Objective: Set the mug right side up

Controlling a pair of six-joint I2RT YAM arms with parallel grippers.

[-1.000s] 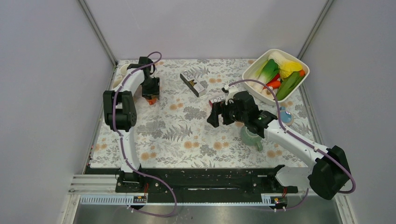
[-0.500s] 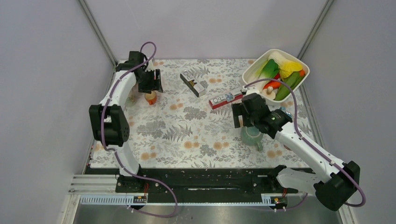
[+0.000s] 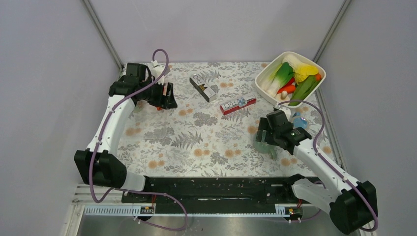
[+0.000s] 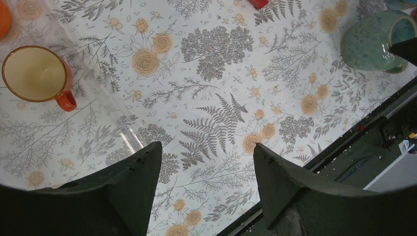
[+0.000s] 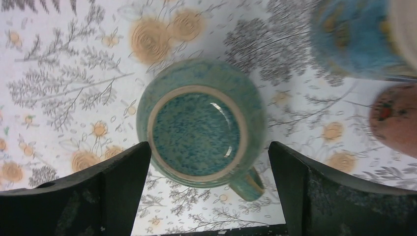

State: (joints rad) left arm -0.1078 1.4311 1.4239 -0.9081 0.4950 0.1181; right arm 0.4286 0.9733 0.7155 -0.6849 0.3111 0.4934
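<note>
Fingers (image 4: 125, 196) of the left gripper (image 4: 204, 155) stand well parted. Only the floral tablecloth (image 4: 211, 113) shows between them, and nothing is held. The orange mug (image 4: 34, 73) stands off to one side at the table's far left, clear of both fingers. Its long axis is vertical, cream mouth up, handle out sideways. In the top view the left wrist covers nearly all of it.

Fingers (image 5: 113, 191) of the right gripper (image 5: 209, 147) are spread to full width and empty, one on each side above the teal mug (image 5: 201, 123). Its axis is also vertical. A tan ring around a speckled blue disc faces up; whether that is mouth or base cannot be settled. Beside it are a blurred blue object (image 5: 354, 39) and a reddish object (image 5: 393, 118) cut off by the frame.
</note>
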